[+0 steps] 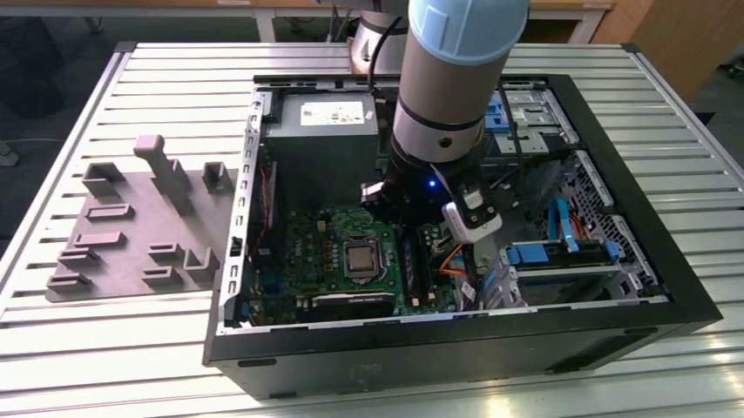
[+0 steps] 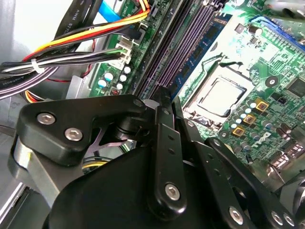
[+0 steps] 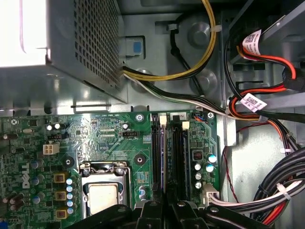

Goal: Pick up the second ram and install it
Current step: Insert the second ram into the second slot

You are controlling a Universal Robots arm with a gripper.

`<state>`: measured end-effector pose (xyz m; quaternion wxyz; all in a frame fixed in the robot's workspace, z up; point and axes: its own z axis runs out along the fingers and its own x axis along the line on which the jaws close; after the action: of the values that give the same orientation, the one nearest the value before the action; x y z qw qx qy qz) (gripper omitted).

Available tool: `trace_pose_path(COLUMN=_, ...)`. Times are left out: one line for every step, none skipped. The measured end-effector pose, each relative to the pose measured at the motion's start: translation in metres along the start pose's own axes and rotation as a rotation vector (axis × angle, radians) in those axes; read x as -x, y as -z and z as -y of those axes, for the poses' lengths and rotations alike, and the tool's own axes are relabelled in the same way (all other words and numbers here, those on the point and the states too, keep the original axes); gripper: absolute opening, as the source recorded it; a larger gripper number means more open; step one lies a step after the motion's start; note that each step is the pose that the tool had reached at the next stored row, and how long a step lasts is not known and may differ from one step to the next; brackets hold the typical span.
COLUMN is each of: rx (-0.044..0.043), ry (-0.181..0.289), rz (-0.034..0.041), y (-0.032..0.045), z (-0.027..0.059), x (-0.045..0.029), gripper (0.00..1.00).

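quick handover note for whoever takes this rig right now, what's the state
Gripper: down inside the open PC case, right over the black memory slots beside the CPU socket. Its fingers look closed together; what they hold, if anything, cannot be made out.
Second ram: cannot be picked out for sure; a stick may sit in one slot, unclear.
Done: arm is at the slots.
Left: confirm the second ram is seated.

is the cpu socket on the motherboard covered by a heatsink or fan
No: in the first wrist view the cpu socket lies bare, its metal retention frame and silver chip top exposed on the motherboard.
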<state>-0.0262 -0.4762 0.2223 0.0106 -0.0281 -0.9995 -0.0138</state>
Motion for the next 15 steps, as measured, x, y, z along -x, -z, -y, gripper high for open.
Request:
trace_pose_path(rx=0.0002, ry=0.0, rz=0.0, y=0.0, z=0.0, x=0.0002, gripper=0.14)
trace_pose_path(rx=0.0008, ry=0.0, rz=0.0001, y=-0.0003, z=0.0001, x=0.0008, gripper=0.14)
trace_pose_path(rx=0.0008, ry=0.0, rz=0.0, y=-0.0003, z=0.0005, x=0.0012, gripper=0.14)
trace_pose_path(rx=0.0007, ry=0.0, rz=-0.0001, y=-0.0005, z=0.0009, x=0.0015, gripper=0.14)
trace_pose_path(rx=0.0009, ry=0.0, rz=0.0, y=-0.001, z=0.0011, x=0.0018, gripper=0.14)
trace_pose_path(rx=0.0009, ry=0.0, rz=0.0, y=-0.0015, z=0.0014, x=0.0018, gripper=0.14)
trace_pose_path(rx=0.001, ry=0.0, rz=0.0, y=-0.0022, z=0.0016, x=0.0018, gripper=0.14)
trace_pose_path(rx=0.0008, ry=0.0, rz=-0.0001, y=-0.0027, z=0.0019, x=0.0018, gripper=0.14)
trace_pose_path(rx=0.0008, ry=0.0, rz=0.0, y=-0.0035, z=0.002, x=0.0019, gripper=0.14)
trace_pose_path(rx=0.0009, ry=0.0, rz=-0.0001, y=-0.0044, z=0.0022, x=0.0019, gripper=0.14)
trace_pose_path(rx=0.0008, ry=0.0, rz=-0.0001, y=-0.0053, z=0.0023, x=0.0019, gripper=0.14)
trace_pose_path(rx=0.0008, ry=0.001, rz=-0.0001, y=-0.006, z=0.0024, x=0.0019, gripper=0.14)
trace_pose_path(rx=0.0007, ry=0.003, rz=-0.0001, y=-0.0066, z=0.0024, x=0.0019, gripper=0.14)
trace_pose_path(rx=0.0006, ry=0.005, rz=-0.0001, y=-0.007, z=0.0025, x=0.0019, gripper=0.14)
trace_pose_path(rx=0.0005, ry=0.007, rz=-0.0003, y=-0.0073, z=0.0025, x=0.0019, gripper=0.14)
